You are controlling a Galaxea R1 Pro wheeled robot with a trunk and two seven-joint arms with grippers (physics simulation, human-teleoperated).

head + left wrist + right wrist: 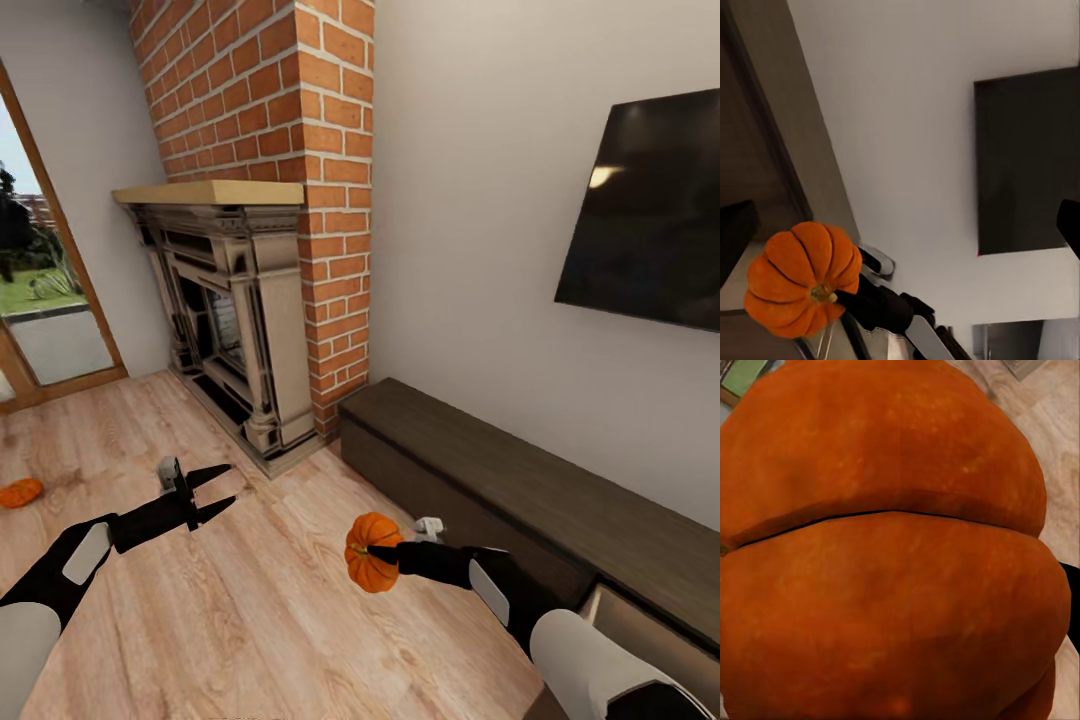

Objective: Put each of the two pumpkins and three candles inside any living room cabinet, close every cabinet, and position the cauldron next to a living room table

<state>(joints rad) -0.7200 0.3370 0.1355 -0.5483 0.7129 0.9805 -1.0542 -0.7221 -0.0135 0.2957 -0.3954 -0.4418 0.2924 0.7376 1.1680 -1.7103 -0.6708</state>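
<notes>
My right gripper (382, 552) is shut on an orange ribbed pumpkin (371, 553), held in the air above the plank floor just in front of the long dark brown cabinet (520, 480). The same pumpkin (801, 279) shows in the left wrist view with the right arm behind it, and its orange skin (885, 547) crowds the right wrist view. A second pumpkin (19, 492) lies on the floor at the far left. My left gripper (222, 488) hangs open and empty over the floor in front of the fireplace. A pale drawer interior (640, 620) shows at the cabinet's near end.
An ornate pale fireplace (235, 320) under a red brick chimney (270, 90) stands left of the cabinet. A large black screen (650, 210) hangs on the wall above it. A glazed door (45, 290) is at the far left. Open plank floor (250, 610) lies between the arms.
</notes>
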